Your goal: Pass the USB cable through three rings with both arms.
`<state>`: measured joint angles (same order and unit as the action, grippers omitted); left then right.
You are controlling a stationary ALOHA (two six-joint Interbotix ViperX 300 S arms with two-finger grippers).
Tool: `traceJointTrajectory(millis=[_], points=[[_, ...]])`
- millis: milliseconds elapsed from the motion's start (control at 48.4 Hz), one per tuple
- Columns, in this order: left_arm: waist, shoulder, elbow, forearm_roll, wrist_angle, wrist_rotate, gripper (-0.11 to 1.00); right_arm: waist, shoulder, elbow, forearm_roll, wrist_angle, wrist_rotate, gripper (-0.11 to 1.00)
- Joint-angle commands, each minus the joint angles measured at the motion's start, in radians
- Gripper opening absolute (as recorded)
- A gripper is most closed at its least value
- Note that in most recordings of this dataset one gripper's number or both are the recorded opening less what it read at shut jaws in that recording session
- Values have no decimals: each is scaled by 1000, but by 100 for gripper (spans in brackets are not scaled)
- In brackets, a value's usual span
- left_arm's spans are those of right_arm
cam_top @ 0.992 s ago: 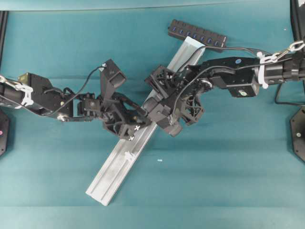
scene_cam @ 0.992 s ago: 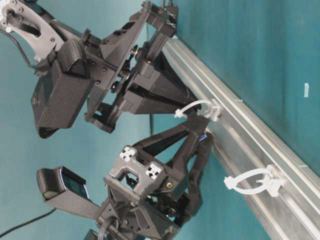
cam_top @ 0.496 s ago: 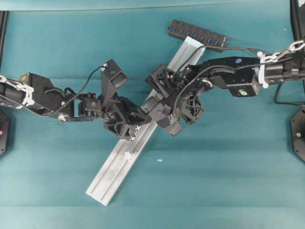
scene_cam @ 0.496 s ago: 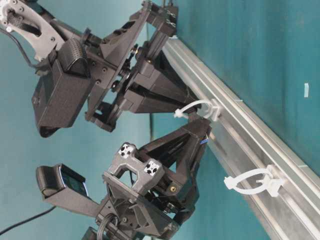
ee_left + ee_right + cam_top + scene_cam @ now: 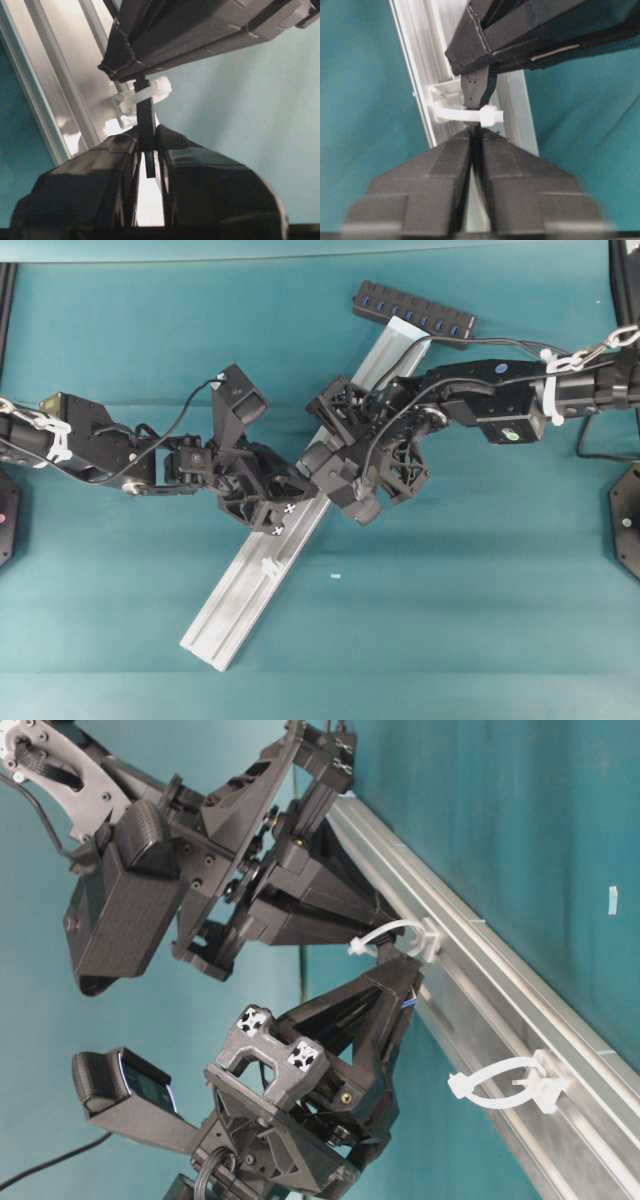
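The silver rail (image 5: 240,600) lies diagonally on the teal table, with the black hub (image 5: 413,312) at its far end. My left gripper (image 5: 147,137) is shut on the USB cable's flat black plug (image 5: 146,115), just below a white ring (image 5: 147,95). My right gripper (image 5: 476,132) faces it from the other side of that ring (image 5: 467,115), its tips close around the thin black cable. In the table-level view the left gripper (image 5: 405,980) sits under this ring (image 5: 395,940) and the right gripper (image 5: 385,925) above it. Another ring (image 5: 510,1085) stands free further along the rail.
Both arms meet over the rail's middle (image 5: 310,480) and hide that stretch of it. A free ring (image 5: 270,565) shows on the near part of the rail. A small white scrap (image 5: 335,576) lies on the teal cloth to the rail's right.
The left gripper's jaws have closed onto the plug below the ring. The right gripper has stayed at the ring, shifting only slightly.
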<state>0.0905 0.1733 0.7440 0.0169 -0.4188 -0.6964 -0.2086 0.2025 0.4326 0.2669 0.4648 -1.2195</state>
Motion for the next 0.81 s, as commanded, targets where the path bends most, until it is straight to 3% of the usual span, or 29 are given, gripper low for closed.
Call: traceJointTrajectory(millis=[0,103,186,351,785], points=[[-3,-18,-8,3,-2,-2,10,-2,-8,-5,3,-3,40,44],[-3,-31,-6,3,11,-3,10,-2,-9,2,0,-12,110,74],[-6,-35,0,3,29,-3,10,-2,-14,8,-2,-14,147,90],[-29,-46,17,3,43,-9,10,-2,-31,9,-3,-15,178,87],[-54,-86,46,2,95,-63,10,2,-49,0,-3,-17,179,87]])
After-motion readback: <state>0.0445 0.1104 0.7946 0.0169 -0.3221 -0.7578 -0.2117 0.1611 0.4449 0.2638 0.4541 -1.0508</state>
